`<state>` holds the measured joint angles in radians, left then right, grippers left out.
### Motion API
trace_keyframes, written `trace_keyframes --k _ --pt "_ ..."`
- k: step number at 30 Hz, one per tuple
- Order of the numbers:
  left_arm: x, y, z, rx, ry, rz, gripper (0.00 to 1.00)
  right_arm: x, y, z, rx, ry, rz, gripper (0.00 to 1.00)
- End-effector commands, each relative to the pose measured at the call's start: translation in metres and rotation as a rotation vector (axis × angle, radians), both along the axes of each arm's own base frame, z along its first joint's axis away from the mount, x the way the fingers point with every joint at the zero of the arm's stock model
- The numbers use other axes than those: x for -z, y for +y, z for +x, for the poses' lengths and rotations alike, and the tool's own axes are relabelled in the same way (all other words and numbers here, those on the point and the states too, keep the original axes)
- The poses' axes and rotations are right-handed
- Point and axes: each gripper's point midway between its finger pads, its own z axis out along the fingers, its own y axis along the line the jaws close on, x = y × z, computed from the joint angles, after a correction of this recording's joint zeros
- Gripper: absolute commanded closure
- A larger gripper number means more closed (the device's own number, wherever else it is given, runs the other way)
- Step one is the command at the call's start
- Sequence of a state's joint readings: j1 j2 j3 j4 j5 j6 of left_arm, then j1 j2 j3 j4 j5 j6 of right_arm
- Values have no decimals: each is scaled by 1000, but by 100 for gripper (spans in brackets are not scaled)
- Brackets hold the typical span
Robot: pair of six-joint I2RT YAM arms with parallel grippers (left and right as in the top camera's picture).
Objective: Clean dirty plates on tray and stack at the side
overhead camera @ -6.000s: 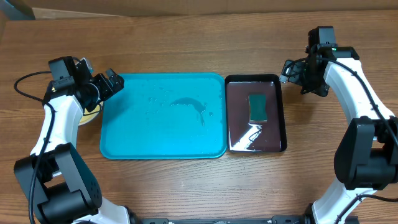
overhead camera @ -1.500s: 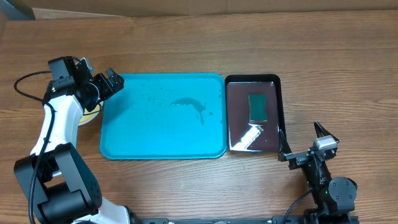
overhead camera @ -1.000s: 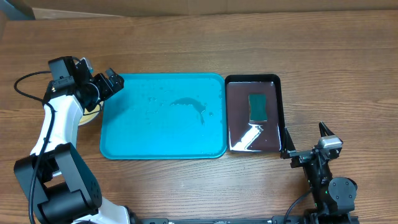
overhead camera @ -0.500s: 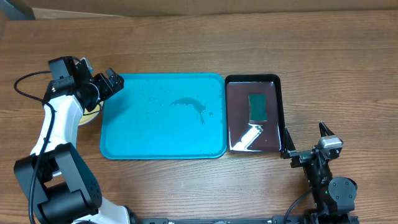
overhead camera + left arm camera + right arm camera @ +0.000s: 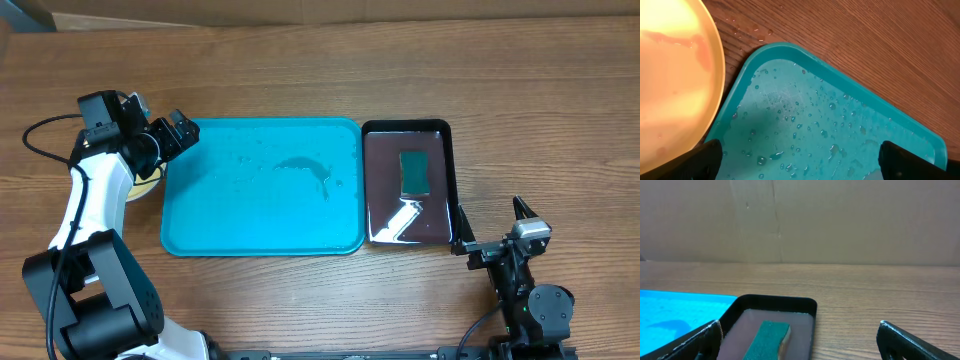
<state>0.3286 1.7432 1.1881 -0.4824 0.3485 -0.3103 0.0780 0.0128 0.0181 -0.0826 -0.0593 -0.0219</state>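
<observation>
Overhead, yellow plate mostly hidden beneath left arm, rim showing

Turquoise tray, pale yellow plate, black tray, green sponge

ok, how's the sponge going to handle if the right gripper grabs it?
Probably soft: the sponge looks like a green foam block, so it should squash. It lies flat in the black tray, whose floor shines as if wet, so likely soaked, heavier and dripping. Unlikely to roll.
</observation>
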Motion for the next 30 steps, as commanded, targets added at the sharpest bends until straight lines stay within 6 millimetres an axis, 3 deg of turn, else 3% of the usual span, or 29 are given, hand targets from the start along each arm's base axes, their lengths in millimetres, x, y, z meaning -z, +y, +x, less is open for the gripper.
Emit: trace_keyframes --k 1,8,11,15,20,23,30 --pt "-8 0 6 20 -22 17 0 2 -4 1 20 0 7 0" --pt "-16 -15 7 50 -31 40 0 2 -4 1 20 0 7 0" --pt "-37 -35 9 87 -72 95 0 2 -4 1 20 0 7 0" --pt "-66 -76 10 171 -143 139 0 2 -4 1 20 0 7 0" --pt "-110 -129 0 287 -258 144 0 2 -4 1 20 0 7 0" --pt "-142 -147 -11 325 -344 147 0 2 -4 1 20 0 7 0" --pt "-232 -152 -53 326 -583 166 0 2 -4 1 20 0 7 0"
